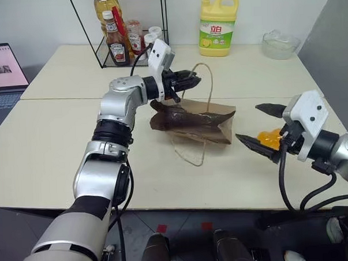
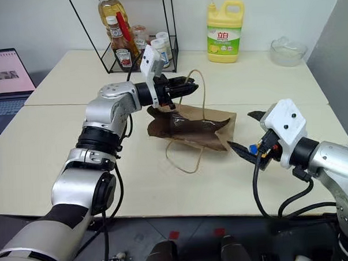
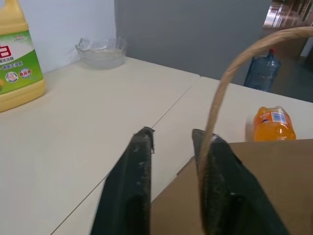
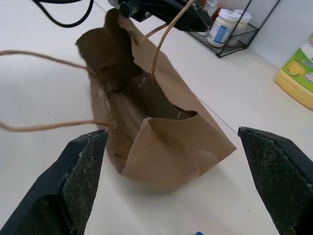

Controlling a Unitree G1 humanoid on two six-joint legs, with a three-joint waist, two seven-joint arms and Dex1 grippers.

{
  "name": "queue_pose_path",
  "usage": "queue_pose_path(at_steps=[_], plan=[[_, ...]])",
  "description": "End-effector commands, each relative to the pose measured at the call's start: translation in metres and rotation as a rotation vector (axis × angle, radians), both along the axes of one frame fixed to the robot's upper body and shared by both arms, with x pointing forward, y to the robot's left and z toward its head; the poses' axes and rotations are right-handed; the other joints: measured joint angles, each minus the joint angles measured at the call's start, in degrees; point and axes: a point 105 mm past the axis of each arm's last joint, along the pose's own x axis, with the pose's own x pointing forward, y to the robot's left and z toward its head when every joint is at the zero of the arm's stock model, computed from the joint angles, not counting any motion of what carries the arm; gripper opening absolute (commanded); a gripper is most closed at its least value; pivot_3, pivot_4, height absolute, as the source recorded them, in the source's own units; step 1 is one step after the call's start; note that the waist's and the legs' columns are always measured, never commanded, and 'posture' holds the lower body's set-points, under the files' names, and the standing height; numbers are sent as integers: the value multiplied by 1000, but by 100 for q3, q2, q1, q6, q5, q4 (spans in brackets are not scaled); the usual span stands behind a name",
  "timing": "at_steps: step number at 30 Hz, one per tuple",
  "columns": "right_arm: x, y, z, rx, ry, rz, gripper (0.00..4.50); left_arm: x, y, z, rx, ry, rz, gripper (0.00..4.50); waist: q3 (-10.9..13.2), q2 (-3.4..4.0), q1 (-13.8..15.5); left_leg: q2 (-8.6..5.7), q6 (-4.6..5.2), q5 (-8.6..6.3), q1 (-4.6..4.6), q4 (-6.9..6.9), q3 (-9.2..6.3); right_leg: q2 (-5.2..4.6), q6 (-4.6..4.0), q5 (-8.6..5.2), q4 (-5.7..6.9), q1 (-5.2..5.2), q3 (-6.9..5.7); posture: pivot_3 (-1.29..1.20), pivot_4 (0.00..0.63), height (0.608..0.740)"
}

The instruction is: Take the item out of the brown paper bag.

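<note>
Your right gripper (image 1: 265, 125) hangs spread wide above the orange bottle (image 3: 273, 124), already out of the brown paper bag (image 1: 199, 120); your left gripper (image 3: 171, 139), part-open around the cord handle (image 1: 208, 85), could drag that bag.

Orange bottle (image 1: 271, 139) part hid behind right claw (image 1: 260, 125) — label unreadable.

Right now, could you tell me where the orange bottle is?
The orange bottle lies on the table, outside the paper bag, below the right gripper fingers.
</note>
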Motion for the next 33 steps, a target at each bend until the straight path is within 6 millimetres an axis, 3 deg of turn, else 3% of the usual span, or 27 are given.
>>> queue_pose_path(at_steps=[1, 7, 12, 19, 25, 33], plan=[[-3, -2, 8, 6, -59, -37, 4500, 1, -2, 23, -19, -84, 6, 2643, 0, 0, 2, 0, 0, 0, 0, 0, 0, 0, 0, 0, 0, 0, 0, 0, 150, 740], [4, -6, 14, 1, -96, -76, 4500, 18, 1, 35, -8, -177, 138, 4474, 0, 0, 4, -1, 1, -1, 0, 0, 0, 0, 0, 0, -2, -1, 0, 0, 150, 740], [7, -5, 18, -7, -107, -66, 4500, 20, -4, 41, -7, -225, 139, 4474, 0, 0, 3, -1, 1, 0, 0, -2, 0, 0, 0, 0, -1, -1, 0, 0, 150, 740], [10, -6, 17, -10, -104, -72, 4500, 21, 3, 37, 46, -262, 145, 4474, 0, 0, 0, -1, 1, 0, 0, -3, 1, 0, 0, 0, -1, -2, 1, 0, 150, 740], [12, -6, 21, 2, -115, -66, 4500, 22, 17, 48, 11, -289, 186, 4474, 0, 0, 0, -1, 1, 0, 0, -3, 1, 0, 0, 0, 0, -2, 1, 0, 150, 740], [17, -4, 25, 71, -215, -98, 4500, 12, 52, 74, -170, -309, 251, 4474, 0, 0, -2, 0, 0, 0, -1, -2, 1, 0, 0, 0, 2, -4, 1, 0, 150, 740]])
